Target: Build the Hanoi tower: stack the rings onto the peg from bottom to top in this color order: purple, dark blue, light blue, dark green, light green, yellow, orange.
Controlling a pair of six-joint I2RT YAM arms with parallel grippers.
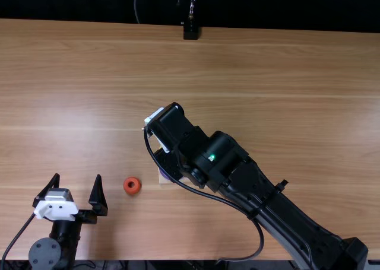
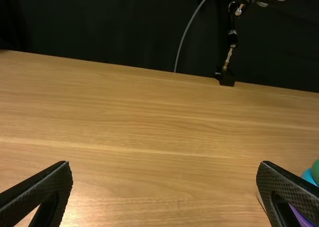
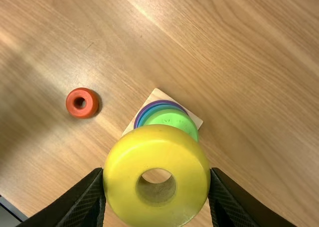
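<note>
The yellow ring [image 3: 157,154] was gripped on both sides by the right gripper [image 1: 170,162], its fingers parted by the ring's width, and was held near the stack on the wooden base [image 3: 158,94]. That stack was topped by the light green ring [image 3: 172,118], with blue edges and the purple ring [image 3: 138,118] seen beneath. The orange ring [image 1: 137,189] was left lying on the table [image 1: 261,74], between the base and the left gripper [image 1: 78,181], whose fingers were spread wide around nothing at the near left.
</note>
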